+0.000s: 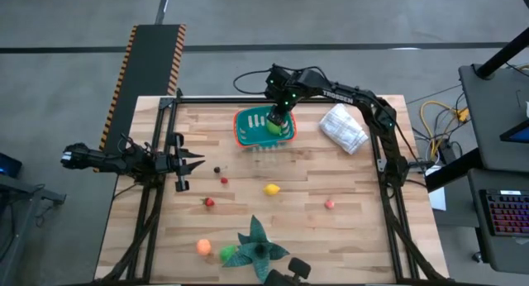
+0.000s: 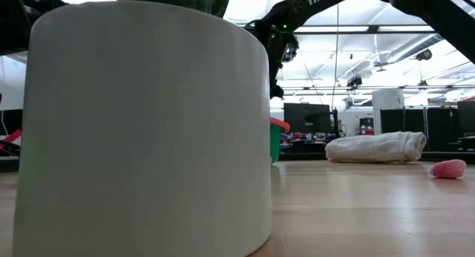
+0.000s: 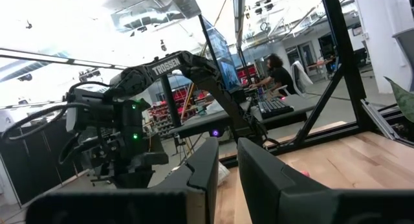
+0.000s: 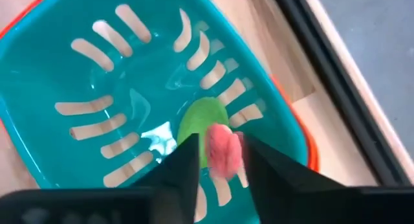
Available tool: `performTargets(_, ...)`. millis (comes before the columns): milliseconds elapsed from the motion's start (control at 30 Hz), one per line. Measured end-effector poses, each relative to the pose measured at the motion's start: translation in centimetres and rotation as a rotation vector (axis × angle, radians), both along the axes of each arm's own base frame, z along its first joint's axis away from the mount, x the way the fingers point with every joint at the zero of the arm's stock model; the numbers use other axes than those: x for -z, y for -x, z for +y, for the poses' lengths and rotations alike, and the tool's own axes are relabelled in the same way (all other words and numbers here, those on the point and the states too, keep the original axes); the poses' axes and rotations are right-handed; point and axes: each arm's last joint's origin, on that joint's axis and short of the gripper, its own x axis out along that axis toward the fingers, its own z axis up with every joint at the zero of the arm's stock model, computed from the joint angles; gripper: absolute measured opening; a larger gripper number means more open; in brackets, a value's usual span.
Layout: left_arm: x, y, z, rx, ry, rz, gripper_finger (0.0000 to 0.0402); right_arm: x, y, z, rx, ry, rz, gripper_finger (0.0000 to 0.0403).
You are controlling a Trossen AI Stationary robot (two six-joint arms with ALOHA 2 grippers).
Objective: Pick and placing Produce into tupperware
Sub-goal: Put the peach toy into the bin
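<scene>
The teal tupperware (image 1: 253,129) with an orange-red rim stands near the table's far edge; in the low view only a sliver of it (image 2: 276,140) shows. My right gripper (image 1: 279,121) hovers over it, opening around a pink piece of produce (image 4: 224,150). A green piece (image 4: 199,122) lies on the tub's slotted floor (image 4: 97,88). More produce rests on the table: a yellow piece (image 1: 271,188), a red one (image 1: 209,202), a pink one (image 1: 330,203), an orange one (image 1: 203,246). My left gripper (image 1: 195,160) waits at the left edge, open by a narrow gap (image 3: 228,166). My right gripper lets go of the pink piece (image 4: 224,150) between its two fingers (image 4: 186,160), coming from above and pointing down into the tub. The piece is lifted clear, above the green piece and the tub floor. A thin gap seems to show beside one finger.
A wrinkled white cloth (image 1: 343,127) lies right of the tub. A dark green leafy star (image 1: 260,246) sits near the near edge, with a green piece (image 1: 227,253) beside it. Small dark (image 1: 217,169) and red (image 1: 224,180) pieces lie near the left gripper. A white cylinder (image 2: 141,131) blocks the low view.
</scene>
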Motion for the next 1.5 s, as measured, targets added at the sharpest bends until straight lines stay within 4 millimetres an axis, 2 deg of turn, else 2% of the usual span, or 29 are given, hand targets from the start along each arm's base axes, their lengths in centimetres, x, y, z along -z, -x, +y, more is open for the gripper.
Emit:
performTargets(267,0.0,0.0,0.0,0.0,0.0,0.0,0.0046,-0.4,0.1,0.2,-0.001,-0.015,0.014,0.0223)
performTargets(433,0.0,0.0,0.0,0.0,0.0,0.0,0.0046,-1.8,1.7,1.0,0.005,-0.065,0.101,0.0266)
performTargets(567,0.0,0.0,0.0,0.0,0.0,0.0,0.0046,-4.5,3.7,2.5,0.012,-0.082,0.129,0.0273)
performTargets(700,0.0,0.0,0.0,0.0,0.0,0.0,0.0046,-8.1,6.1,4.4,-0.002,-0.058,0.094,0.0265)
performTargets(867,0.0,0.0,0.0,0.0,0.0,0.001,0.0046,-12.2,10.6,8.1,-0.061,-0.023,0.045,0.0253)
performTargets(1000,0.0,0.0,0.0,0.0,0.0,0.001,0.0046,-13.8,14.3,11.6,-0.059,-0.024,-0.009,0.0248)
performTargets(1100,0.0,0.0,0.0,0.0,0.0,0.002,0.0046,-14.2,17.3,14.1,-0.048,-0.039,-0.044,0.0246)
performTargets(1233,0.0,0.0,0.0,0.0,0.0,0.002,0.0046,-13.6,20.3,16.9,-0.023,-0.076,-0.067,0.0246)
performTargets(1367,0.0,0.0,0.0,0.0,0.0,0.001,0.0046,-12.2,22.3,19.2,0.0,-0.111,-0.054,0.0246)
performTargets(1500,0.0,0.0,0.0,0.0,0.0,0.0,0.0046,-10.5,23.0,21.0,0.008,-0.152,-0.02,0.0246)
